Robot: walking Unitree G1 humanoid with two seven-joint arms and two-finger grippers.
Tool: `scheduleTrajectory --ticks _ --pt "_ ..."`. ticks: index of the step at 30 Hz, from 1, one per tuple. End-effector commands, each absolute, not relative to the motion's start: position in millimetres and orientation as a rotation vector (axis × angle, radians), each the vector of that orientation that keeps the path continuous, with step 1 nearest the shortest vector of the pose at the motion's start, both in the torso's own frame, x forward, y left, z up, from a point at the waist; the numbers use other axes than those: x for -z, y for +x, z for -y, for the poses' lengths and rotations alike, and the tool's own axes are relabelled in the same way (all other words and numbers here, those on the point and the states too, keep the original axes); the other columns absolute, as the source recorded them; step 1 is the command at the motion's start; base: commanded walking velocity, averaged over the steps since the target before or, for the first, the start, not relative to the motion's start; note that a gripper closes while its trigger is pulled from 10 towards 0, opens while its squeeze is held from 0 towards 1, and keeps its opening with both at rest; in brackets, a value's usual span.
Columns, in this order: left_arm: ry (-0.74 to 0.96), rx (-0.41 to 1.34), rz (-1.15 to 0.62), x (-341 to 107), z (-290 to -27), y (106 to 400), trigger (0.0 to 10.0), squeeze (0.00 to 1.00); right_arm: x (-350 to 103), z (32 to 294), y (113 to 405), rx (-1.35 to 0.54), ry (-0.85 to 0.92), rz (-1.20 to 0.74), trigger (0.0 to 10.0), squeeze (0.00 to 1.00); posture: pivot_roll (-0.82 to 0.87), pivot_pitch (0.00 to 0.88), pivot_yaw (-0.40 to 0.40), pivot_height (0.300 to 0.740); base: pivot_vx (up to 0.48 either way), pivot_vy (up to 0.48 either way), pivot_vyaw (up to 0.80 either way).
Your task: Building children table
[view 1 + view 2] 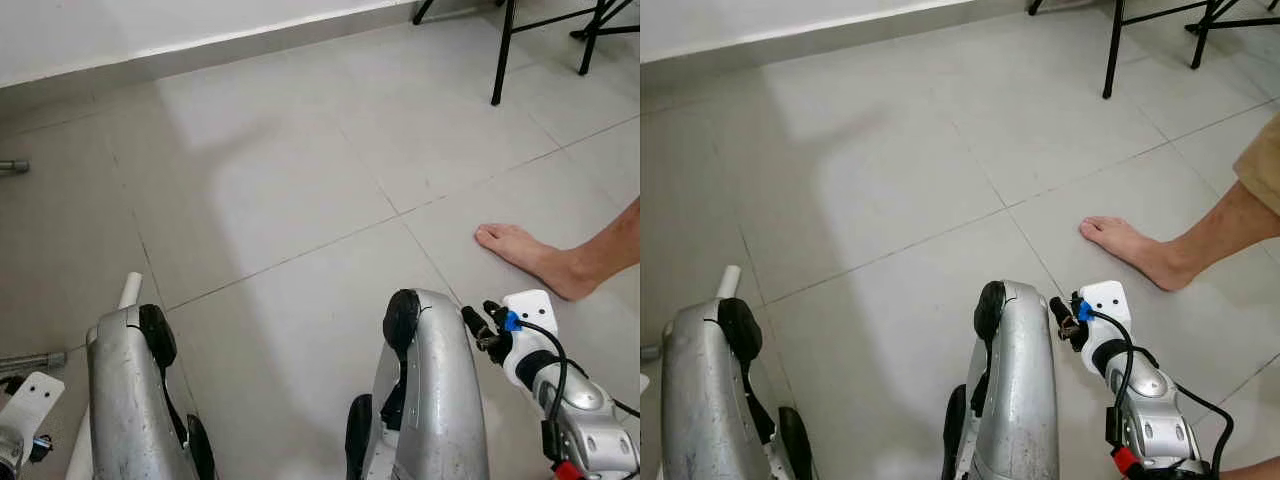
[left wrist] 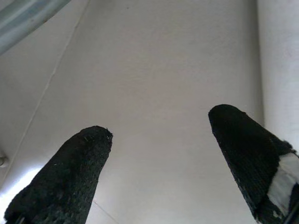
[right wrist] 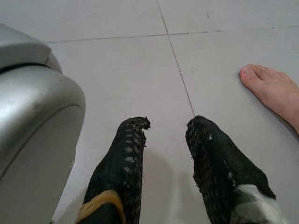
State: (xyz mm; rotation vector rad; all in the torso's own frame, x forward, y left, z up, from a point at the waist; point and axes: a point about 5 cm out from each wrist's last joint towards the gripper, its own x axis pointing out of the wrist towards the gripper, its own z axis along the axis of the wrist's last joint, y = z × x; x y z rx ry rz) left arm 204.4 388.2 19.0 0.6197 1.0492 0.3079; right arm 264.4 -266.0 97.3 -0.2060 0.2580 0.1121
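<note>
A white tube (image 1: 128, 292), like a table leg, lies on the grey tiled floor at my left, partly hidden behind my silver left limb (image 1: 130, 400). In the left wrist view my left gripper (image 2: 159, 121) hangs open over bare tile, nothing between its black fingers; a pale tube (image 2: 23, 18) crosses one corner and a white surface (image 2: 280, 56) runs along one side. My right gripper (image 3: 168, 125) is open too, empty, low above the floor beside my silver right limb (image 3: 32, 116). The right wrist (image 1: 545, 370) with its cables sits at the lower right.
A person's bare foot (image 1: 525, 255) rests on the tiles at the right, close to my right arm. Black stand legs (image 1: 505, 50) rise at the back right. The wall skirting (image 1: 200, 55) runs along the back. Small metal parts (image 1: 12, 167) lie at the far left.
</note>
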Motion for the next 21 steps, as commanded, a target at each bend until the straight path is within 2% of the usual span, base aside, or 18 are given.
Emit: scheduleTrajectory --ticks 1,6,7,21 --pt "0.617 -0.324 -1.116 -20.5 -399.7 191.6 10.0 1.00 -90.2 272.2 255.9 -0.097 -0.204 -0.302 10.0 0.00 -0.04 0.388 -0.155 0.300 0.000 0.000 0.00" --pt "0.602 -0.281 -1.185 -19.9 -400.6 188.0 10.0 1.00 -90.3 272.3 255.3 -0.098 -0.202 -0.302 10.0 0.00 -0.04 0.390 -0.154 0.300 0.000 0.000 0.00" --pt "0.590 -0.271 -1.197 -19.0 -400.1 187.0 10.0 0.00 -90.3 272.2 255.1 -0.098 -0.202 -0.304 10.0 0.00 -0.04 0.389 -0.155 0.300 0.000 0.000 0.00" --pt "0.511 -0.233 -1.365 -9.0 -399.7 165.8 10.0 0.00 -88.4 273.0 253.9 -0.097 -0.204 -0.314 10.0 0.00 -0.04 0.377 -0.153 0.300 0.000 0.000 0.00"
